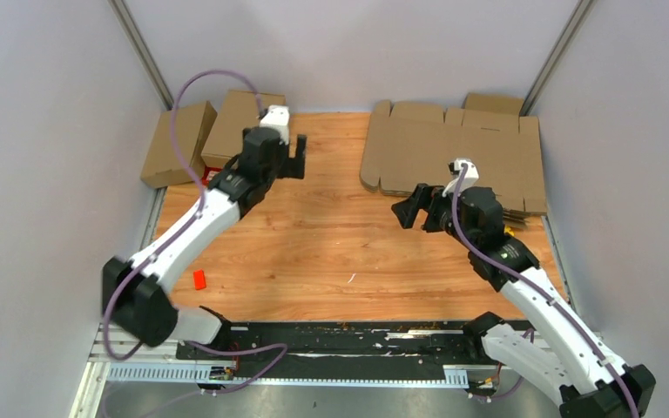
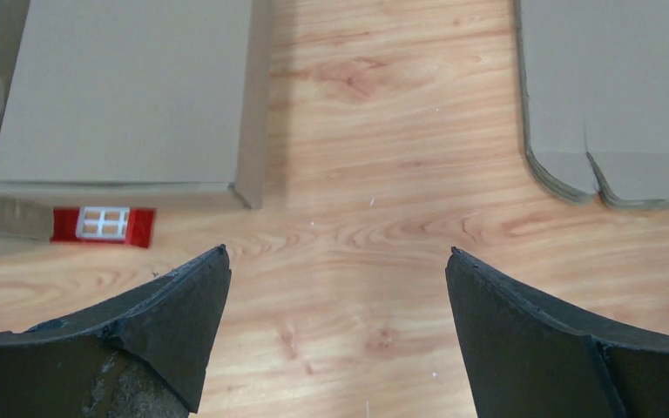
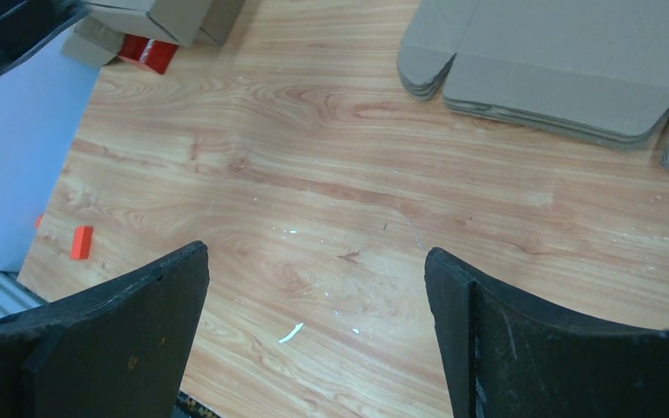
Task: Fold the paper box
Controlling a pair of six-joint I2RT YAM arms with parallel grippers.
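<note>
Lying flat at the far right of the wooden table (image 1: pixel 331 252), the stack of unfolded paper box blanks (image 1: pixel 453 157) is touched by neither arm. The right gripper (image 1: pixel 408 212) is held just beside the stack's near left corner, above bare wood. Its fingers are spread wide and nothing is seen between them. The left gripper (image 1: pixel 296 158) is positioned at the far left, near two folded boxes (image 1: pixel 239 122), and its fingers are likewise parted with nothing gripped. A red item (image 2: pixel 103 225) is shown at the foot of one folded box. A small orange block (image 1: pixel 199 279) is seen on the table near the left arm's base.
</note>
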